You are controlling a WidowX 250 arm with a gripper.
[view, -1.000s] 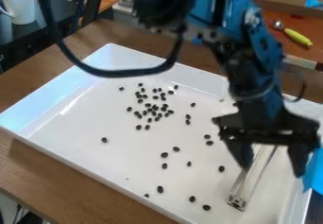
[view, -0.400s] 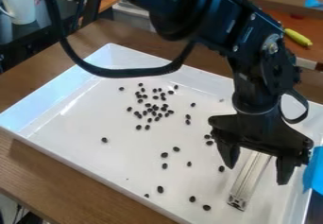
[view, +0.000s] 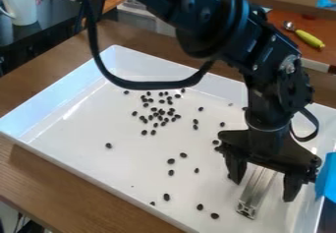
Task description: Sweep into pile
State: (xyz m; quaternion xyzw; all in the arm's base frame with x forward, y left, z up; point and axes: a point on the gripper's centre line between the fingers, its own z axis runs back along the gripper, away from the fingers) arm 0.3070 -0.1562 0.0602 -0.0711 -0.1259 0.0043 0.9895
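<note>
The gripper (view: 263, 190) hangs over the right part of the white tray (view: 72, 175), its two fingers wide apart on either side of a metal bar (view: 253, 197) that lies in the tray. The bar's far end is hidden behind the gripper. Small dark beans (view: 159, 118) form a loose cluster toward the tray's back middle. Several more beans are scattered nearer the front, such as a bean (view: 166, 197) near the front edge, and a lone bean (view: 108, 145) lies at the left.
Blue material (view: 326, 178) hangs at the tray's right edge. Behind the tray, a spoon with a yellow-green handle (view: 310, 39) rests on the surface. A white mug (view: 21, 3) stands at the back left. The tray's raised walls surround the beans.
The gripper has shifted slightly left and come lower around the bar, with its fingers still apart. The arm's upper part and cable have moved too. The bar and beans in view look unmoved.
</note>
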